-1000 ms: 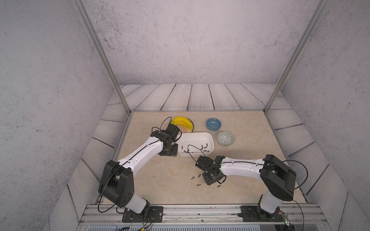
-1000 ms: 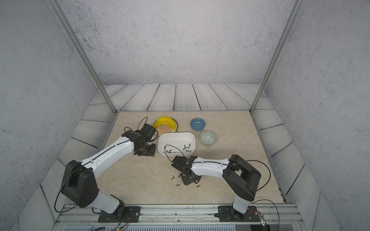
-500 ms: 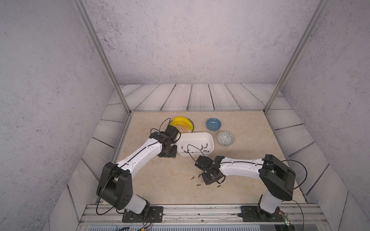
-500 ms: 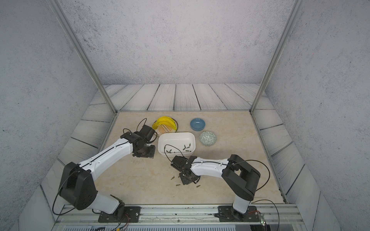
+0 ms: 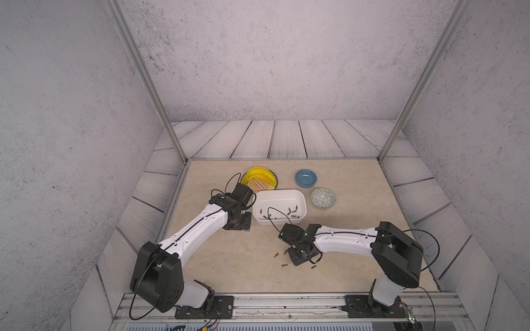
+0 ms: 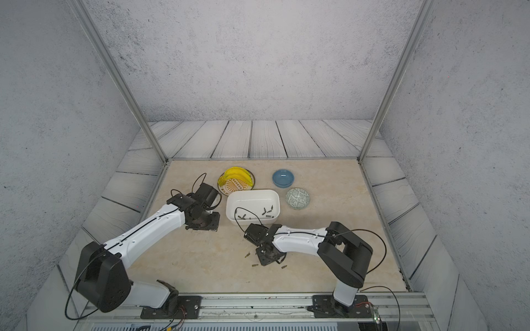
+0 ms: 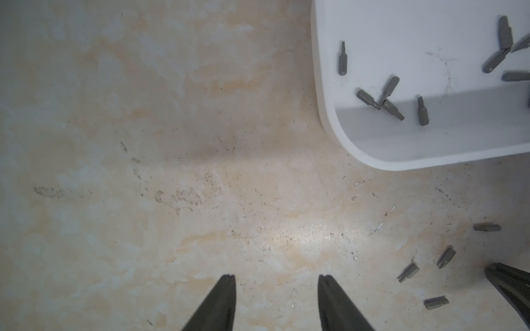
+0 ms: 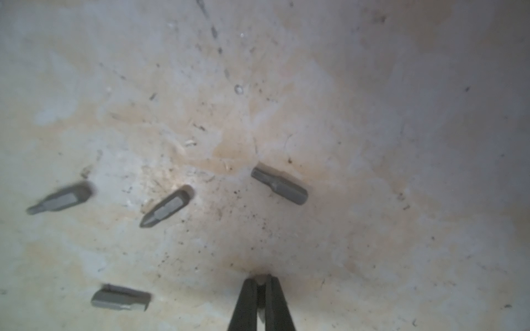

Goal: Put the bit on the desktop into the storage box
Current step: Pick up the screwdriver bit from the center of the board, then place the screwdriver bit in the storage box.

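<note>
Fig. Bimanual cell, bit-sorting task. Beige marble desktop (image 5: 229,258) with white storage box (image 5: 279,191) at mid-depth, approx. centre; box also in the second top view (image 6: 252,192).

(a) Left gripper (image 7: 276,276): fingers apart, nothing btwn them, over bare desktop just left of the box's near-left corner.

(b) Right gripper (image 8: 261,277): pointing down at the desktop, near side of the box; fingers drawn together w/ only a slim gap. A small pale-grey piece shows btwn the tips, read as the pinched bit (image 8: 260,279); mostly hidden by the fingers, so its type can't be told. Tips are at or just above the surface; contact can't be told.

(c) Loose bits (image 8: 166,205) lie flat on the desktop around the right gripper; four in the right wrist view, all apart from one another. In a top view, three lie just left of that gripper (image 5: 284,265) and one just right of it (image 5: 313,267).

(d) Boxed bits (image 7: 381,97): approx. a dozen on the box floor, in two loose groups, some touching.

(e) Far of the box: yellow dish (image 5: 259,177) at its far-left, blue bowl (image 5: 306,177) at its far-right; grey-patterned bowl (image 5: 322,198) just right of the box.
</note>
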Robot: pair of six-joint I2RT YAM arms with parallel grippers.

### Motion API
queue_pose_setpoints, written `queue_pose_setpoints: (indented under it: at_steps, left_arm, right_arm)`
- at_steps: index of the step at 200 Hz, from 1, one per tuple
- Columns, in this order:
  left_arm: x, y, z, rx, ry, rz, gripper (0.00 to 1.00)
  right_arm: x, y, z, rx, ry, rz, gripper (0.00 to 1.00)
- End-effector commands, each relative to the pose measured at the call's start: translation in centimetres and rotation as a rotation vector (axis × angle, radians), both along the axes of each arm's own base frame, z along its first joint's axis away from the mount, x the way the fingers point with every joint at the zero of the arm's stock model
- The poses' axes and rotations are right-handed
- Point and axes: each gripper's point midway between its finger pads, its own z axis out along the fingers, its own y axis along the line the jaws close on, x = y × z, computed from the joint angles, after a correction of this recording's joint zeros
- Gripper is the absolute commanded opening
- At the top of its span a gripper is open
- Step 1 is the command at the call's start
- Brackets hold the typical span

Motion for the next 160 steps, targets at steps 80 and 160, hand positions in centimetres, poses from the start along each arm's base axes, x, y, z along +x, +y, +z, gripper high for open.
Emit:
queue_pose_setpoints:
  at_steps: [80, 160]
  left_arm:
    - [-2.8, -1.0, -1.1, -0.052, 0.036, -0.018, 0.52]
    - [-4.8, -3.0, -2.5, -0.074, 0.05, -0.051, 0.52]
  right_arm:
    - [3.5, -1.5, 6.7, -0.032, -0.126, 0.0, 0.0]
    - [15.5, 0.5, 14.4, 0.098, -0.242, 0.01, 0.0]
